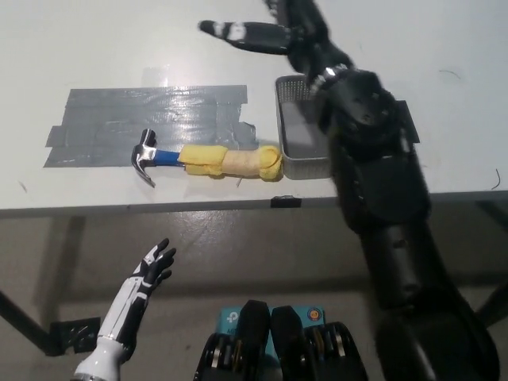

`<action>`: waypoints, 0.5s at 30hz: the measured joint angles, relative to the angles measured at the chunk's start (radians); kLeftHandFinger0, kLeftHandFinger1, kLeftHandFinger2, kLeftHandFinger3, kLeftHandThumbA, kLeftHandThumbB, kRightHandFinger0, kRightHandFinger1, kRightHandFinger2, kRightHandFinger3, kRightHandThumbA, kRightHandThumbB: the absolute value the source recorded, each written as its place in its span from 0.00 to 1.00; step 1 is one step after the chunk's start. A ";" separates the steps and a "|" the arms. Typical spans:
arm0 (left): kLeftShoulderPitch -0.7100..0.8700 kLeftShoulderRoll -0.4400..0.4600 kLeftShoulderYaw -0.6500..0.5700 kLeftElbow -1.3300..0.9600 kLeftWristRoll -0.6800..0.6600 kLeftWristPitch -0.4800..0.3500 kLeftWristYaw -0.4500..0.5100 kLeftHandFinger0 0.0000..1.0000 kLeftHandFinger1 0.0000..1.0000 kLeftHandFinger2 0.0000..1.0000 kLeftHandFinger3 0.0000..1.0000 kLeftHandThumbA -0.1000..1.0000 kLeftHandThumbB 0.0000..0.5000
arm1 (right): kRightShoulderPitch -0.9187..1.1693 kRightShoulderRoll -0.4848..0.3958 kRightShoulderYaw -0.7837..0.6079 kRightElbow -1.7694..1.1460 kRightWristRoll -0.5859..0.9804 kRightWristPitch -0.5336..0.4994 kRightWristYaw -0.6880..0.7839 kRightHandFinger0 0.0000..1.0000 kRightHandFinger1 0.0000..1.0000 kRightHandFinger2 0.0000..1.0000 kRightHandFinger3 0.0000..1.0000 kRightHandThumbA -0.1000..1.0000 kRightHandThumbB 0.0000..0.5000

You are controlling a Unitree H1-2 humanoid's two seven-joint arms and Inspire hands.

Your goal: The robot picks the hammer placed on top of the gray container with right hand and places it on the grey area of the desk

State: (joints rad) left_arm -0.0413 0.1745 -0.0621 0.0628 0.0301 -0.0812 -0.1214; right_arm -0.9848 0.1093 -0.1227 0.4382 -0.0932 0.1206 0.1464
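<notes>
The black right hand [274, 28] is raised above the far part of the table [397, 32], empty, its fingers spread apart and reaching toward the picture's left. Just below it, on the near side, stands the gray container [300, 135], partly covered by the black forearm that crosses over its right edge. Well apart from the hand, further toward the table's near edge and to its left, the hammer [206, 159] lies flat: its yellow-wrapped handle end is just beside the container's near left corner, the blue part of the handle runs left from there, and the metal head rests on the grey area [119, 119], a patch of grey tape strips on the white tabletop. Nothing touches the hammer. The white left hand [151, 270] hangs below the table's near edge at the lower left, open with fingers apart, holding nothing
</notes>
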 measured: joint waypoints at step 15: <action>-0.041 0.000 0.000 0.046 0.000 0.002 0.000 1.00 1.00 1.00 1.00 1.00 0.30 | 0.472 -0.072 0.018 -0.445 0.004 0.053 0.006 1.00 1.00 1.00 1.00 1.00 0.69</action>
State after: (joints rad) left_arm -0.0820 0.1744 -0.0623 0.1093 0.0302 -0.0792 -0.1213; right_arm -0.5130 0.0372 -0.1044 -0.0070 -0.0891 0.1731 0.1521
